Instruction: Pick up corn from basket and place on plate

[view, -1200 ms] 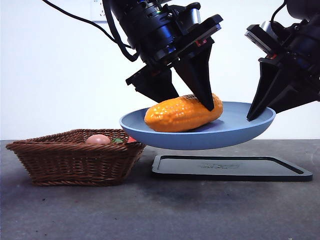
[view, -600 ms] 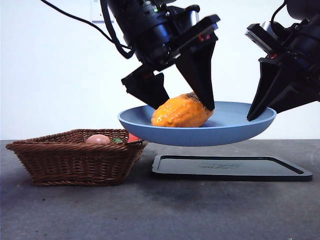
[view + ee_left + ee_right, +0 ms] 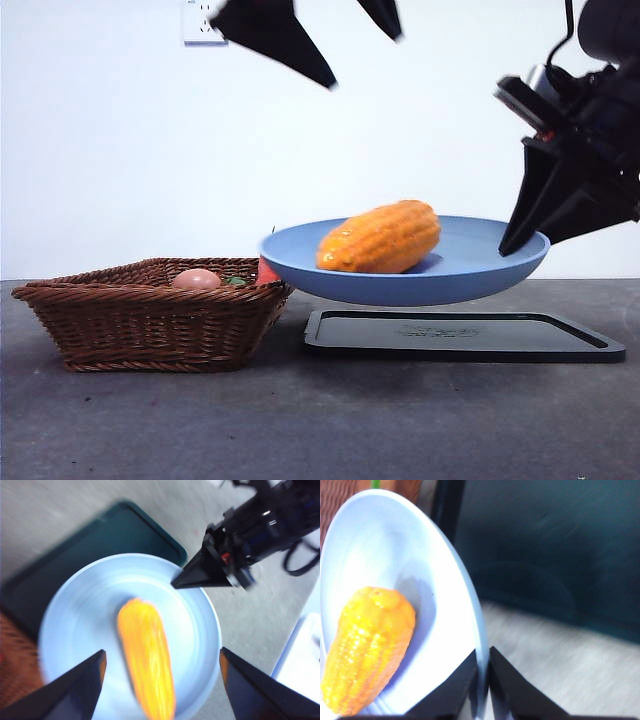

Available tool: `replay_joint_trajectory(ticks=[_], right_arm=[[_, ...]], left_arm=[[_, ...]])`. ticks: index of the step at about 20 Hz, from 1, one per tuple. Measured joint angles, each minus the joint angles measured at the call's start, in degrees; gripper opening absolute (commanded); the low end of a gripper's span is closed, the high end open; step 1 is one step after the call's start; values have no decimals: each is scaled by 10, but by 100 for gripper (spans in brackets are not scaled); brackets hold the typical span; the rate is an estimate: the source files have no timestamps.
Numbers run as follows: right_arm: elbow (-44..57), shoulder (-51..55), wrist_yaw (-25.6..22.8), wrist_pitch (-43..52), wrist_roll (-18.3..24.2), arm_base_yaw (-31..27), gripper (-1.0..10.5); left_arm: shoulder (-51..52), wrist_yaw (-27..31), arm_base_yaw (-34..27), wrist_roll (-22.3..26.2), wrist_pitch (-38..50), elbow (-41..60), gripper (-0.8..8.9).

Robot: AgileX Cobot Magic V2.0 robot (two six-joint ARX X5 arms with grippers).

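Observation:
The yellow-orange corn (image 3: pixel 382 237) lies on its side in the light-blue plate (image 3: pixel 400 286), free of any jaw. That plate hangs in the air above the black tray (image 3: pixel 460 336), with my right gripper (image 3: pixel 508 246) shut on its right rim; the right wrist view shows the jaws pinching the plate (image 3: pixel 440 570) edge beside the corn (image 3: pixel 367 650). My left gripper (image 3: pixel 365 62) is open, high above the plate. In the left wrist view it looks down on the corn (image 3: pixel 147 660). The wicker basket (image 3: pixel 150 320) stands at the left.
A tan egg (image 3: pixel 196 279) and something red rest in the basket. The black tray (image 3: pixel 100 545) lies flat on the grey table under the plate. A white wall closes the back.
My left gripper has let go of the corn and risen high above the plate. The corn has settled on its side in the plate. The right gripper keeps holding the plate.

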State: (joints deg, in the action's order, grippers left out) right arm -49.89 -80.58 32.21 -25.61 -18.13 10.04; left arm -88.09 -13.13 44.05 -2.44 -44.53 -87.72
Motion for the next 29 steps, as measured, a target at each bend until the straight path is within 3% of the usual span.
replay_joint_trajectory(ticks=[7, 14, 23, 27, 29], right_arm=[[-24, -132, 5, 73, -2, -64, 3], [-147, -214, 5, 56, -1, -69, 3], [-152, -254, -20, 31, 13, -70, 4], [-152, -254, -24, 30, 25, -70, 189], [-152, -254, -21, 28, 29, -70, 222]], left_arm=[[88, 3, -30, 0, -20, 0, 368], [105, 3, -31, 0, -53, 0, 368], [105, 3, -31, 0, -55, 0, 367], [105, 12, -31, 0, -56, 0, 366], [105, 21, -31, 2, -57, 0, 365]])
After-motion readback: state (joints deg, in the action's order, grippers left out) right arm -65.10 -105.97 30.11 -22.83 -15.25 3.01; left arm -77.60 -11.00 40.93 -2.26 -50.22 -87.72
